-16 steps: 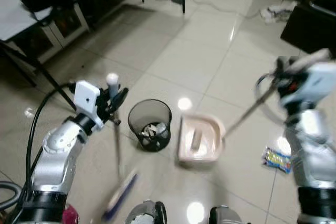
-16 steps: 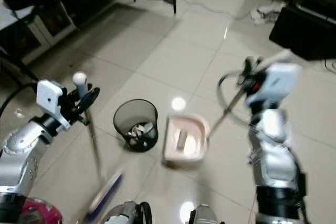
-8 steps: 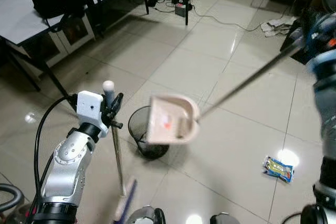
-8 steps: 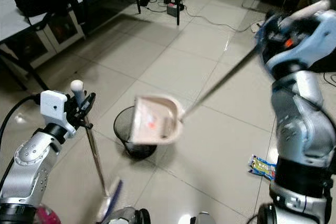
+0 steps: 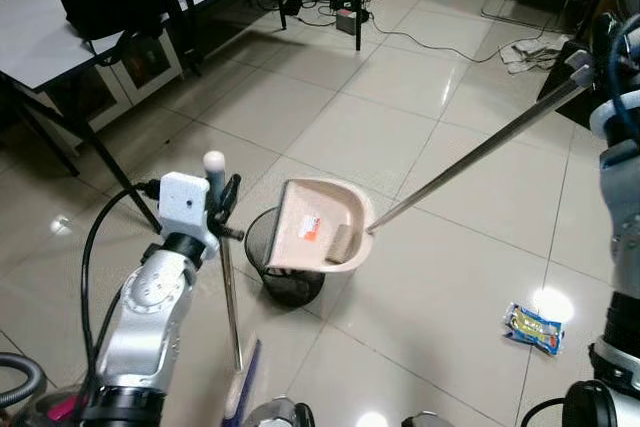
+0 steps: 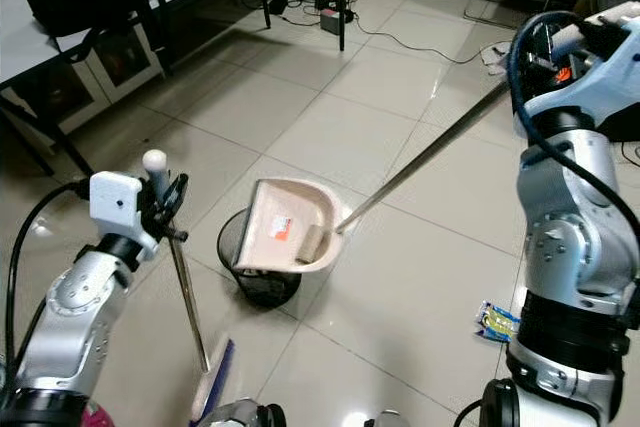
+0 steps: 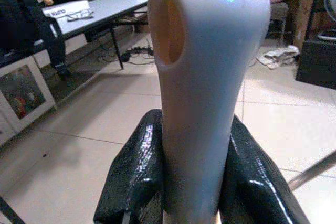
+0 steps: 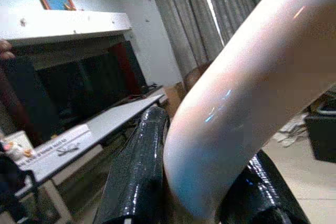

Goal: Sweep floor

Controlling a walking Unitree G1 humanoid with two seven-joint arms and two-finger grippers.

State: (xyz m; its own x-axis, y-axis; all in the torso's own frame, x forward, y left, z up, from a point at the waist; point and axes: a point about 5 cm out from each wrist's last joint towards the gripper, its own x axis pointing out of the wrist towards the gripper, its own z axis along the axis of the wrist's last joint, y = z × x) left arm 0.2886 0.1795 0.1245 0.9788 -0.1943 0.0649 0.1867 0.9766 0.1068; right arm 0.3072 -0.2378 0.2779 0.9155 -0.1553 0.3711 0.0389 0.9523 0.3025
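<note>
A beige dustpan (image 5: 322, 239) hangs tilted just above the black mesh bin (image 5: 285, 269) at the centre of the frame, its open mouth facing down toward the lower left, over the bin's rim. Its long metal handle (image 5: 470, 159) runs up to the upper right edge, where the right gripper (image 8: 199, 182) is clamped around the pale curved grip. 1 piece of debris lies in the pan, a small pale block (image 5: 341, 241) near the back wall; judging by the slope, more tilt is needed to slide it out. At the left, the left gripper (image 7: 191, 171) is closed on the broom (image 5: 232, 327) just under its white knob, the shaft standing near upright, bristles at the bottom edge. A blue-and-yellow wrapper (image 5: 532, 328) lies on the tiled floor (image 5: 400, 127) at the lower right, well apart from the bin and nearer the right arm.
</note>
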